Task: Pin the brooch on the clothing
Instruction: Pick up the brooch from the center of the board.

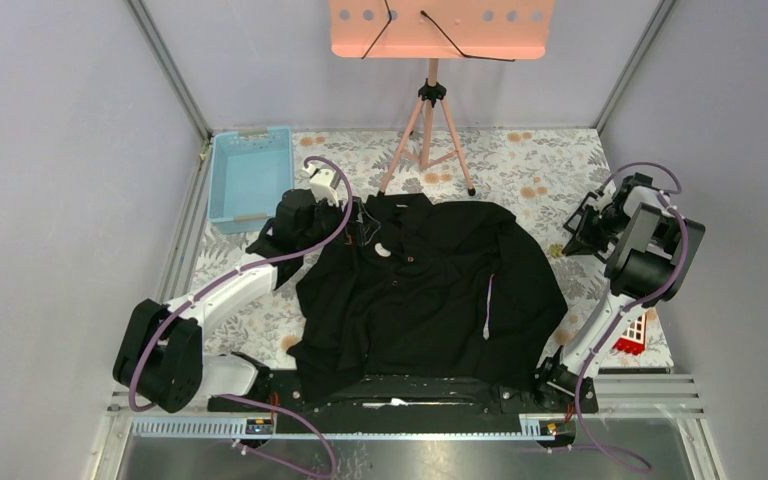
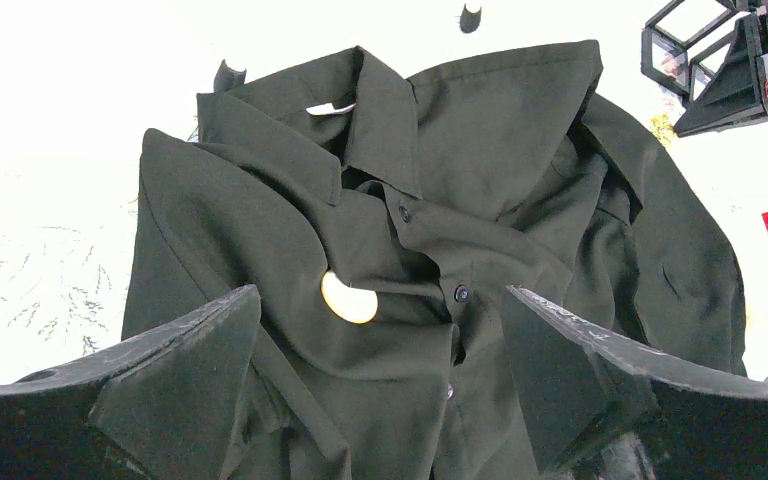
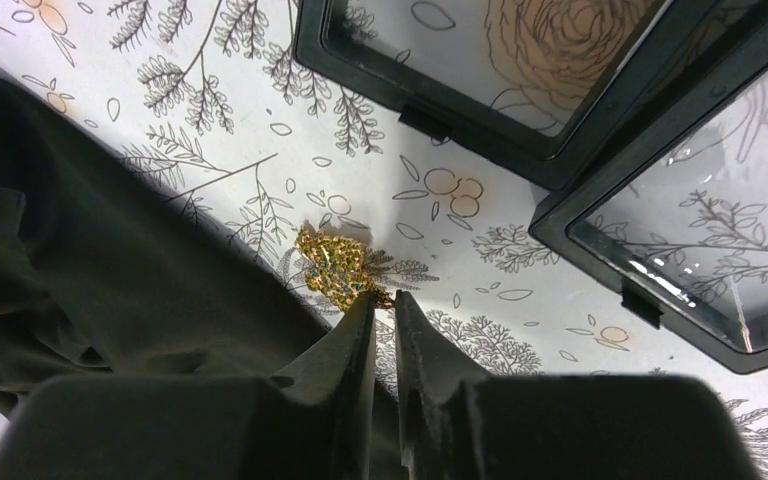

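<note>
Floral tablecloth (image 3: 480, 215) holds gold brooch (image 3: 335, 268), clearest in right-wrist view.

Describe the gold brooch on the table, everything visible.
The brooch is a small gold, leaf-like cluster with greenish stones, seemingly metal. It lies on the floral tablecloth, beside the black shirt at its edge. The nearly closed fingertips of the right gripper meet its lower edge; whether they pinch it cannot be told. No pin shows.
</note>
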Robot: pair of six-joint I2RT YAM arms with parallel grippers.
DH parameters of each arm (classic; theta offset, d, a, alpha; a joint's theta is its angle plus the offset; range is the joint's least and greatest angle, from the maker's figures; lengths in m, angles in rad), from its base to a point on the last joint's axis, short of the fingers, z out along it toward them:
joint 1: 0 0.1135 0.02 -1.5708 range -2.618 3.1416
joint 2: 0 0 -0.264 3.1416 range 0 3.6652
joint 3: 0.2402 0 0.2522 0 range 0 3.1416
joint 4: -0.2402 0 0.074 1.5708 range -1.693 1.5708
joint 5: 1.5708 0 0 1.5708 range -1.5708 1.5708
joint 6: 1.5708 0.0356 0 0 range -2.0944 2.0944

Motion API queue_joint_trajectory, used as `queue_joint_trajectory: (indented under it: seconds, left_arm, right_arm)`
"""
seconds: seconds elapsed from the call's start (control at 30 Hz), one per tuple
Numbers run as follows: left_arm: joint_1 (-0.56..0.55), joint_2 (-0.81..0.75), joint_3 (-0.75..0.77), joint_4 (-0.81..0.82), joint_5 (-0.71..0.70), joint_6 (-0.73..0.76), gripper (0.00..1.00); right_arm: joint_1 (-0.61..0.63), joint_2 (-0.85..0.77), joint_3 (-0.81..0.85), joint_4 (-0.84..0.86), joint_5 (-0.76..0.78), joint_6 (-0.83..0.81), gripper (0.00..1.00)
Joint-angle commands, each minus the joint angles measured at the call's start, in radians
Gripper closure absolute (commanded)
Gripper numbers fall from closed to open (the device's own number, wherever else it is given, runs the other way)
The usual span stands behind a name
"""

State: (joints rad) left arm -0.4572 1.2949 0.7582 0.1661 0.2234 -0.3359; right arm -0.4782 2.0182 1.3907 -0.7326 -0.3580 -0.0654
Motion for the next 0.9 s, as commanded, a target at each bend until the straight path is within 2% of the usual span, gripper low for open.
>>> queue_joint_trajectory:
  seconds: [0.0, 0.13, 0.53, 0.87]
  left_arm:
    - [-0.004, -0.016, 0.000, 0.034, -0.022, 0.020, 0.01]
    - [-0.005, -0.017, 0.000, 0.035, -0.020, 0.018, 0.01]
    - [-0.004, -0.026, -0.002, 0.035, -0.021, 0.018, 0.01]
    - [-0.005, -0.028, -0.003, 0.035, -0.020, 0.018, 0.01]
  right_arm:
    - [-0.002, -0.080, -0.035, 0.011, -0.025, -0.007, 0.94]
    - [-0.002, -0.133, -0.062, 0.039, -0.050, 0.005, 1.00]
    - [0.007, -0.242, -0.111, 0.100, -0.047, 0.015, 1.00]
    - [0.067, -0.335, -0.145, 0.129, 0.079, 0.010, 1.00]
